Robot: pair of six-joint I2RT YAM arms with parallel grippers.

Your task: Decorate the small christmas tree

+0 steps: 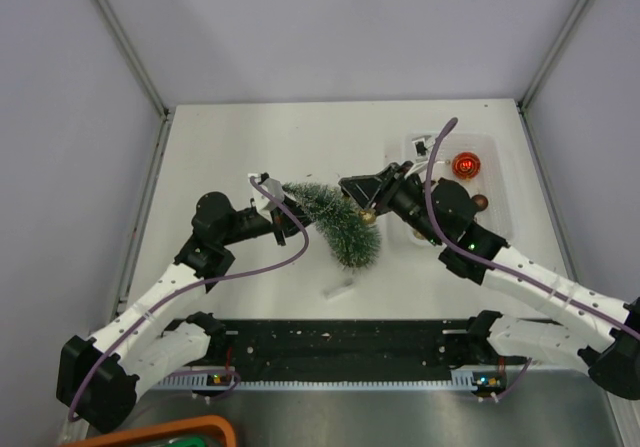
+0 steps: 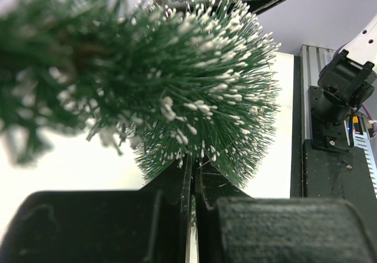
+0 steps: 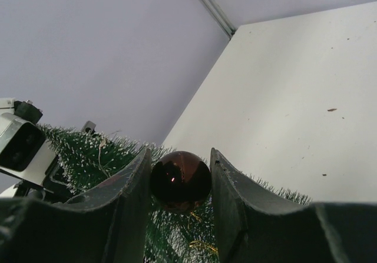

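The small christmas tree (image 1: 338, 225) is off the table and leaning, its narrow end toward the left arm and its wide end near the middle. My left gripper (image 1: 274, 205) is shut on it. In the left wrist view the green bristles (image 2: 200, 86) fill the frame and run down between the closed left gripper (image 2: 193, 172). My right gripper (image 1: 368, 199) sits against the tree's far side, shut on a dark brown bauble (image 3: 180, 180). The bauble is pinched between both fingers (image 3: 132, 192), with the tree (image 3: 94, 154) right behind and below it. A gold thread (image 3: 207, 248) hangs under the bauble.
A clear tray (image 1: 492, 147) at the back right holds a red bauble (image 1: 466, 165) and a small brown one (image 1: 481, 203). A small white piece (image 1: 338, 289) lies on the table in front of the tree. A black rail (image 1: 340, 347) runs along the near edge.
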